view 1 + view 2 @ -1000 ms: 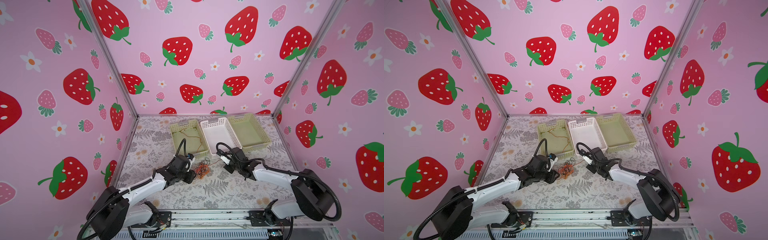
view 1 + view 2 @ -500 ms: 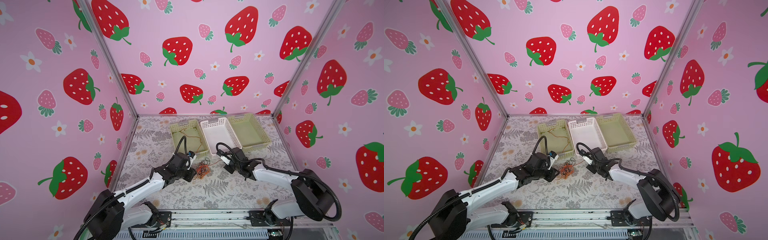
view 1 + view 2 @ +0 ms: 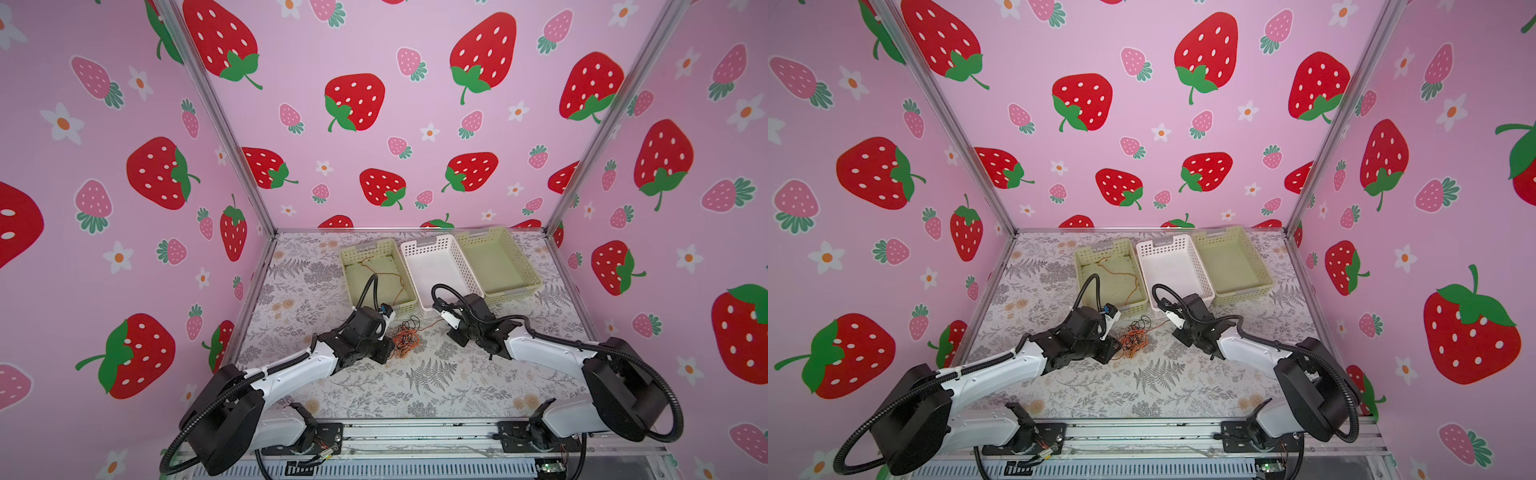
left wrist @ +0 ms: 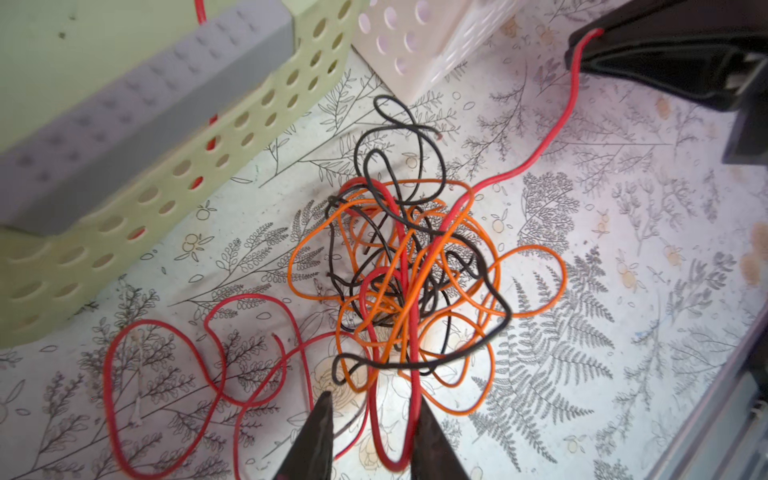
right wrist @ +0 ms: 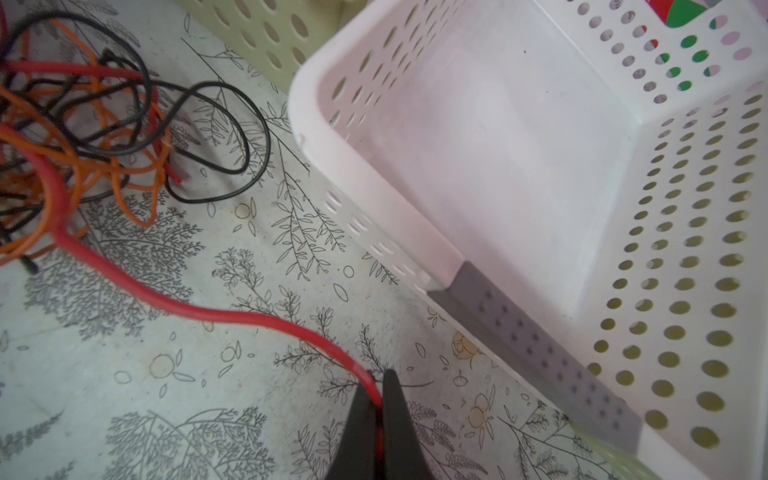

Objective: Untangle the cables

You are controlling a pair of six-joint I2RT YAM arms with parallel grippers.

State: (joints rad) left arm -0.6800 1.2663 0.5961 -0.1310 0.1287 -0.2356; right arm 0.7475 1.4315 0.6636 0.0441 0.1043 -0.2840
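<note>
Beside a perforated basket [image 4: 249,124], thin glossy cables [image 4: 402,270] (looped, knotted)

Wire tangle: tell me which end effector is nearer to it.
Left. The left end effector sits at the tangle, jaws apart around a red loop. The right end effector stands off by the white basket, shut on a red wire.
</note>
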